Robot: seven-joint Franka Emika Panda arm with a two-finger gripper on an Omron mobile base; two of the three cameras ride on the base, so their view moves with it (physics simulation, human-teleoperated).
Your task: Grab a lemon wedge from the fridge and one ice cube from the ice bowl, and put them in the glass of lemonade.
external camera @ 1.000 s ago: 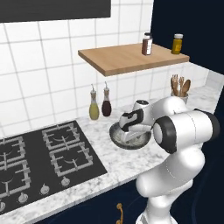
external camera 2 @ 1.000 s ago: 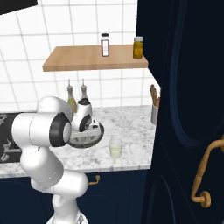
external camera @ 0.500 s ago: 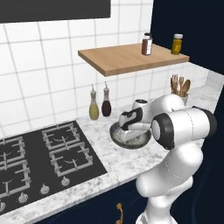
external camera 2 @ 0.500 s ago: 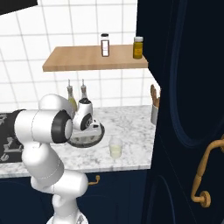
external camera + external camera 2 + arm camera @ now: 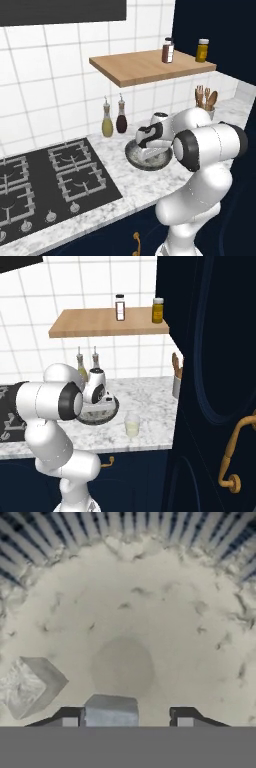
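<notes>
The arm (image 5: 200, 150) is glossy white, built of rounded, bulging segments. Dark grey rings mark its joints. Its hand (image 5: 150, 137) is white with dark patches.

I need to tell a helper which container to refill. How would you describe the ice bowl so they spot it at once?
Find the wooden wall shelf; on the marble counter below it sits the ice bowl, right of the stove. It is round, shallow and dark grey with a whitish speckled inside, unlike the tall oil bottles behind it.

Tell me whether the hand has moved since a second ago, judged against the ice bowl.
No clear move: the hand stays down inside the ice bowl, at the same spot against the bowl's rim in both base views.
</notes>
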